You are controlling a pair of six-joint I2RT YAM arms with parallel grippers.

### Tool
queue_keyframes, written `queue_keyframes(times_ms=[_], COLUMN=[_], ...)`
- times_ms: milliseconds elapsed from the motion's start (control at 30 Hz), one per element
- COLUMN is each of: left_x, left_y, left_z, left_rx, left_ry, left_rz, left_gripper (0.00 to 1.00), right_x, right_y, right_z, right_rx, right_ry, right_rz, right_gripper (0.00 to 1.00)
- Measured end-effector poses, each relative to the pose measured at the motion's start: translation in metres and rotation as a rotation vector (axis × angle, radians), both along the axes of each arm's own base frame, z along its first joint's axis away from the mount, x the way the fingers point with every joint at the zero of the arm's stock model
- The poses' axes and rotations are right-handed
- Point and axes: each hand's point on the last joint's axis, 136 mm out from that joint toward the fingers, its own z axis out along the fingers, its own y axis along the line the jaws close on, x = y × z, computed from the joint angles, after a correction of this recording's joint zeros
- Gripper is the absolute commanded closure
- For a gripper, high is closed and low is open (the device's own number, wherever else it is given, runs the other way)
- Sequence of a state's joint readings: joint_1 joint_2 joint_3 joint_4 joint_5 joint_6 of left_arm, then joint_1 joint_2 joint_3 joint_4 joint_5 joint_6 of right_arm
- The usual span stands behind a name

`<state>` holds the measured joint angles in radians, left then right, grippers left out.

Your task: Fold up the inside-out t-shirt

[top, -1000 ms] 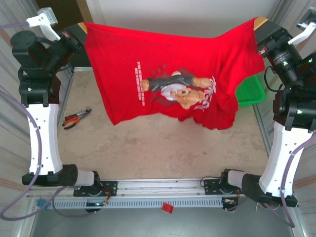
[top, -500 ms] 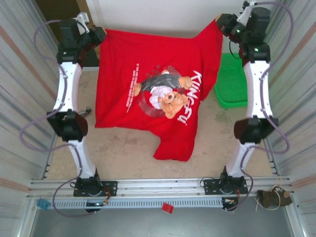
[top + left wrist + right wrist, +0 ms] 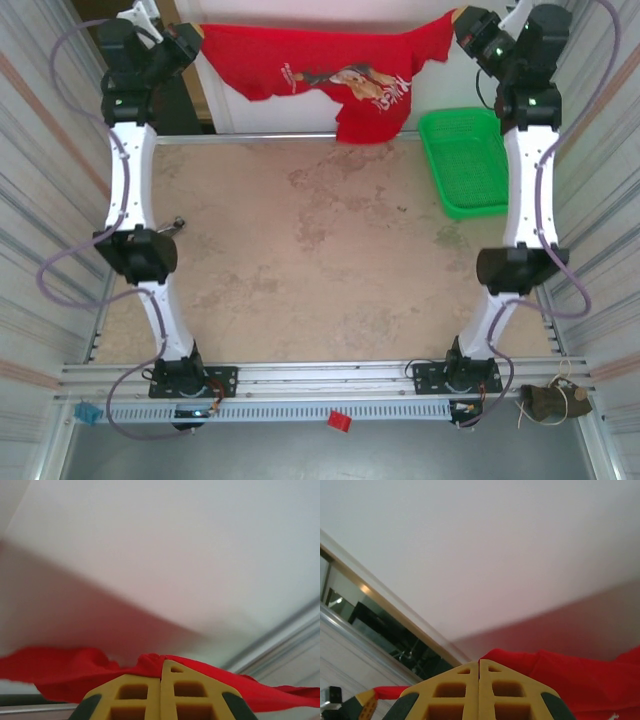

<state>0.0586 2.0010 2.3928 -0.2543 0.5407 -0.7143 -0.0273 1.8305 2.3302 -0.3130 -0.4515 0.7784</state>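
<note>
From above, the shirt's smaller lettering is too small to be read, and the basket's right rim is hidden by the right arm. The left fingers and right fingers are cropped by the bottom edge.

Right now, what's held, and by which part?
The red t-shirt: left gripper pinches its upper left corner, right gripper its upper right corner.

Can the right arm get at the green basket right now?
Probably not yet: the right gripper is shut on the red t-shirt, stretched with the left gripper. The green basket sits partly hidden under that arm.
</note>
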Motion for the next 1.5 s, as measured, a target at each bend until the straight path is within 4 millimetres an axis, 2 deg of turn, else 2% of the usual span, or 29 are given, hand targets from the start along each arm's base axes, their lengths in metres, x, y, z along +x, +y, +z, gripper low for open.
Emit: queue_keyframes(times_ms=[67, 100, 167, 200, 267, 333, 400, 500, 567, 600, 667, 767, 1000, 1033, 1067, 1133, 1167, 1233, 1300, 1433, 1500], left_x=[-0.025, -0.038, -0.059, -0.069, -0.088, -0.107, -0.133, -0.186, -0.221, -0.236, -0.251, -0.257, -0.272, -0.274, -0.277, -0.281, -0.284, -0.290, -0.299, -0.311, -0.309], left_y=[-0.001, -0.003, -0.004, -0.005, -0.005, -0.004, -0.002, 0.000, 0.003, 0.004, 0.006, 0.010, 0.017, 0.018, 0.018, 0.018, 0.019, 0.020, 0.022, 0.026, 0.027], left_z=[0.002, -0.003, -0.025, -0.045, -0.098, -0.167, -0.248, -0.348, -0.383, -0.392, -0.396, -0.392, -0.411, -0.412, -0.413, -0.411, -0.408, -0.400, -0.389, -0.357, -0.344], left_rx=[0.015, 0.026, 0.043, 0.049, 0.055, 0.051, 0.043, 0.035, 0.030, 0.032, 0.038, 0.050, 0.080, 0.084, 0.089, 0.101, 0.107, 0.124, 0.141, 0.163, 0.165], left_ry=[-0.002, 0.007, 0.039, 0.076, 0.166, 0.298, 0.465, 0.706, 0.798, 0.825, 0.837, 0.811, 0.868, 0.876, 0.881, 0.876, 0.869, 0.842, 0.811, 0.718, 0.684], left_rz=[-0.010, -0.015, -0.020, -0.021, -0.021, -0.012, 0.008, 0.041, 0.071, 0.085, 0.106, 0.135, 0.174, 0.176, 0.175, 0.175, 0.176, 0.185, 0.195, 0.228, 0.232], left_gripper=[1.00, 1.00, 1.00, 1.00, 1.00, 1.00, 1.00, 1.00, 1.00, 1.00, 1.00, 1.00, 1.00, 0.93, 0.83, 0.65, 0.59, 0.54, 0.51, 0.48, 0.45], right_x=[-0.028, -0.045, -0.073, -0.086, -0.109, -0.130, -0.158, -0.218, -0.252, -0.266, -0.284, -0.298, -0.314, -0.315, -0.317, -0.320, -0.322, -0.324, -0.324, -0.317, -0.310], right_y=[0.007, 0.012, 0.019, 0.022, 0.027, 0.034, 0.046, 0.061, 0.062, 0.060, 0.058, 0.053, 0.044, 0.044, 0.044, 0.042, 0.041, 0.038, 0.033, 0.020, 0.019], right_z=[-0.008, -0.017, -0.044, -0.065, -0.116, -0.181, -0.262, -0.367, -0.404, -0.415, -0.426, -0.434, -0.459, -0.461, -0.463, -0.466, -0.465, -0.457, -0.438, -0.378, -0.363], right_rx=[-0.019, -0.025, -0.036, -0.043, -0.051, -0.065, -0.090, -0.143, -0.164, -0.165, -0.154, -0.124, -0.128, -0.134, -0.139, -0.147, -0.155, -0.157, -0.147, -0.107, -0.130], right_ry=[0.004, 0.008, 0.033, 0.060, 0.121, 0.226, 0.369, 0.580, 0.652, 0.670, 0.676, 0.682, 0.767, 0.775, 0.785, 0.804, 0.813, 0.812, 0.784, 0.663, 0.636], right_rz=[-0.003, -0.004, 0.000, 0.001, -0.003, -0.004, 0.013, 0.044, 0.048, 0.042, 0.030, 0.005, -0.038, -0.036, -0.036, -0.042, -0.046, -0.056, -0.077, -0.136, -0.156], right_gripper=[1.00, 1.00, 1.00, 1.00, 1.00, 1.00, 1.00, 1.00, 1.00, 1.00, 1.00, 1.00, 1.00, 0.91, 0.74, 0.51, 0.47, 0.45, 0.44, 0.39, 0.39])
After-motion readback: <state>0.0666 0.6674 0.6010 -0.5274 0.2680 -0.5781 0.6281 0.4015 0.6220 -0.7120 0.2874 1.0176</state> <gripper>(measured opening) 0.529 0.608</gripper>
